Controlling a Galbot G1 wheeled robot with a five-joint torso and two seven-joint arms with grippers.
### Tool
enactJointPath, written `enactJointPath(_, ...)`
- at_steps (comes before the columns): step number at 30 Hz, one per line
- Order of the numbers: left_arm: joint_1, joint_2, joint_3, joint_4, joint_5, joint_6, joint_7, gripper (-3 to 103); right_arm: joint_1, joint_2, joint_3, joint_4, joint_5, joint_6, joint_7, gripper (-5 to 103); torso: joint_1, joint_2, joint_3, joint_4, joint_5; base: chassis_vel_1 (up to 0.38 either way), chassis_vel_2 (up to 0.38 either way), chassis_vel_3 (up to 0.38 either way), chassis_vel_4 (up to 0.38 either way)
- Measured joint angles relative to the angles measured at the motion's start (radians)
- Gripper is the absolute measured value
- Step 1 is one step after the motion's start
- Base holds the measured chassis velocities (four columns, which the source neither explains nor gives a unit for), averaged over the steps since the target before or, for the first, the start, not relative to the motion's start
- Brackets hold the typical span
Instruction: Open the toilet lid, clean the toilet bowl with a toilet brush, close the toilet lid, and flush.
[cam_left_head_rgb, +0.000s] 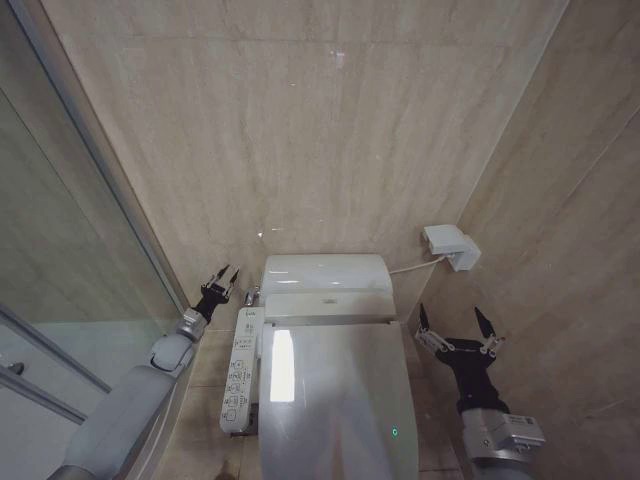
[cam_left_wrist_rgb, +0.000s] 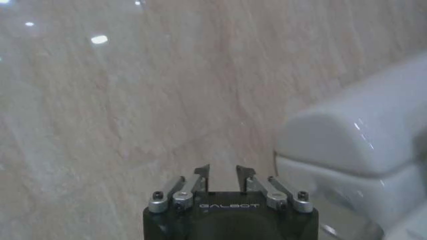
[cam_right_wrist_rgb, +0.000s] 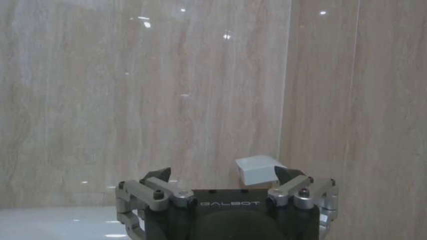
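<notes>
The toilet lid (cam_left_head_rgb: 340, 400) lies shut and glossy over the toilet bowl, which is hidden beneath it. The white button panel arm (cam_left_head_rgb: 240, 375) runs along the lid's left side. My left gripper (cam_left_head_rgb: 229, 272) (cam_left_wrist_rgb: 223, 172) hovers to the left of the toilet's rear unit (cam_left_head_rgb: 325, 275) (cam_left_wrist_rgb: 360, 135), close to the wall; its fingers stand a little apart with nothing between them. To the right of the lid, my right gripper (cam_left_head_rgb: 450, 315) (cam_right_wrist_rgb: 222, 175) is held wide open and empty, facing the back wall. The toilet brush is out of view.
A glass shower partition (cam_left_head_rgb: 60, 250) closes off the left side. Beige tiled walls stand close behind and on the right. A small white box (cam_left_head_rgb: 450, 245) (cam_right_wrist_rgb: 259, 169) with a cable is mounted in the back right corner.
</notes>
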Motion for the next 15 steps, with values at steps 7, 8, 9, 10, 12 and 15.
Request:
enactJointPath(7,0.016,-0.002,-0.001,0.018,0.065,-0.023,0.04,24,0.0,0.0,0.0,0.0,0.0,0.0,0.0,100,0.0,0.0,0.0,-0.0001,0.0,0.0,0.0,0.0,0.0)
enactJointPath(8,0.018,-0.002,-0.001,0.025,0.079,-0.031,0.048,1,0.0,0.0,0.0,0.0,0.0,0.0,0.0,100,0.0,0.0,0.0,-0.0001,0.0,0.0,0.0,0.0,0.0)
enactJointPath(9,0.019,-0.002,-0.001,0.029,0.086,-0.036,0.053,1,0.0,0.0,0.0,0.0,0.0,0.0,0.0,100,0.0,0.0,0.0,0.0,0.0,0.0,0.0,0.0,0.0)
enactJointPath(10,0.019,-0.002,-0.001,0.029,0.086,-0.036,0.053,1,0.0,0.0,0.0,0.0,0.0,0.0,0.0,100,0.0,0.0,0.0,0.0,0.0,0.0,0.0,0.0,0.0)
enactJointPath(12,0.023,-0.001,0.001,0.036,0.097,-0.046,0.064,1,0.0,0.0,0.0,0.0,0.0,0.0,0.0,100,0.0,0.0,0.0,0.0,0.0,0.0,0.0,0.0,0.0)
enactJointPath(15,0.028,0.0,0.002,0.039,0.104,-0.055,0.073,0,0.0,0.0,0.0,0.0,0.0,0.0,0.0,100,0.0,0.0,0.0,-0.0001,0.0,0.0,0.0,0.0,0.0)
